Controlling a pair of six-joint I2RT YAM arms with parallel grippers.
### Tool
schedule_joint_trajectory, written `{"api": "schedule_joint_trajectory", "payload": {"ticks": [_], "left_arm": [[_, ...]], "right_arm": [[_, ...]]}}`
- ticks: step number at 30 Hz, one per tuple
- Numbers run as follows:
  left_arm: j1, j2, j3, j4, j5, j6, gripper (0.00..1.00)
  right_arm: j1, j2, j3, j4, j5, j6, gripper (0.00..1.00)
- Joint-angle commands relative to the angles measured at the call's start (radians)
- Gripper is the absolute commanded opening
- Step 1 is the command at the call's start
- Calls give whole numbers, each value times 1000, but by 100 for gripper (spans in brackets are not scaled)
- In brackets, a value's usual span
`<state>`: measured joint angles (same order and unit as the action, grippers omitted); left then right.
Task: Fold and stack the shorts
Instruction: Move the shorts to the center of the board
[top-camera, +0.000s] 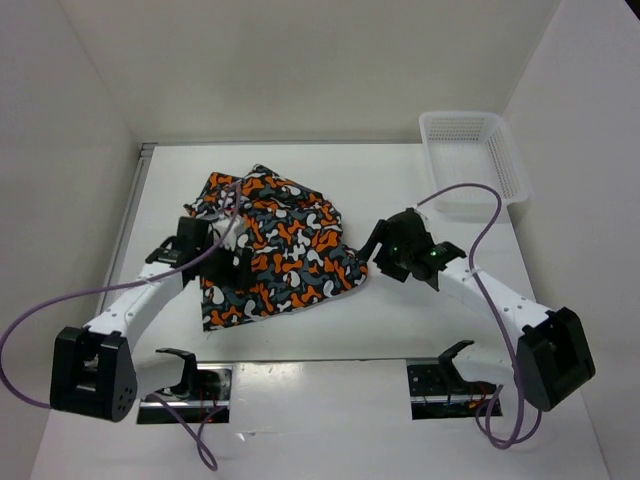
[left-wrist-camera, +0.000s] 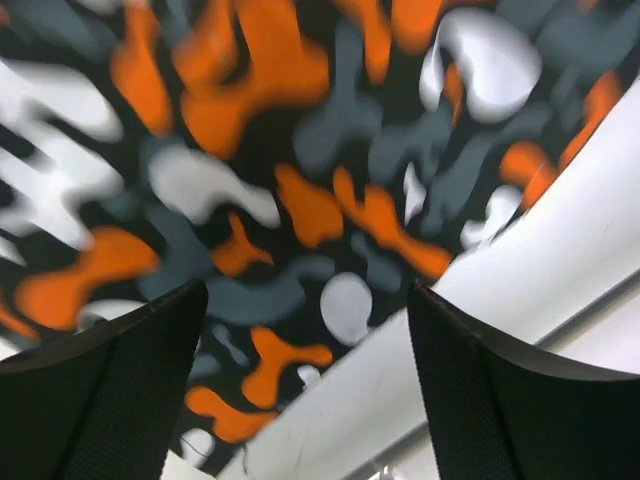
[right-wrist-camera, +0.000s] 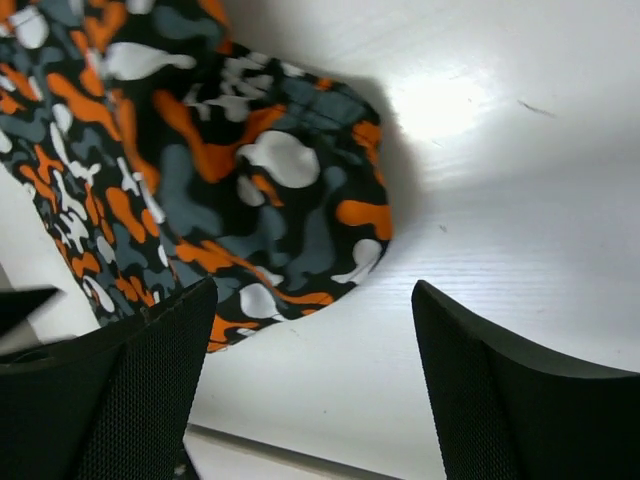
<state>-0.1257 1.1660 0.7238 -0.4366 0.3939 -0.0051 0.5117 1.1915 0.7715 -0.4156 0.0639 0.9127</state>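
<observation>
Nearest, at the front edge of the counter (top-camera: 330, 330), sit the black bases of both arms. From its base the left arm (top-camera: 140, 295) reaches forward and inward to the left side of the shorts (top-camera: 285, 250). The left jaws stand open over the cloth. The left wrist view shows both black fingers (left-wrist-camera: 100, 395) spread wide, the blurred print filling the gap beyond them and a strip of white counter at lower right. Nothing is gripped there.

The right arm (top-camera: 490, 295) angles in from the other side. The right jaws are likewise open and empty, just beside the garment's right edge. Between its fingers (right-wrist-camera: 110, 390) lie bare counter and, a little farther on, a rounded fold of the fabric.

The shorts lie crumpled in a loose heap on the counter, left of centre, in orange, black, grey and white blotches, not folded flat.

Farthest off, at the back right corner, a white mesh basket (top-camera: 512, 165) stands well apart from the shorts.
</observation>
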Motion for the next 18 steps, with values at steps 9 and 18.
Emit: {"api": "schedule_joint_trajectory", "payload": {"ticks": [9,18], "left_arm": [[-34,145,-124,173,-81,5,85],[-54,330,-34,207,-116,5,5]], "right_arm": [[-190,98,-156,279,-372,93,83],[-190,235,-149,386,-452,72,80]]}}
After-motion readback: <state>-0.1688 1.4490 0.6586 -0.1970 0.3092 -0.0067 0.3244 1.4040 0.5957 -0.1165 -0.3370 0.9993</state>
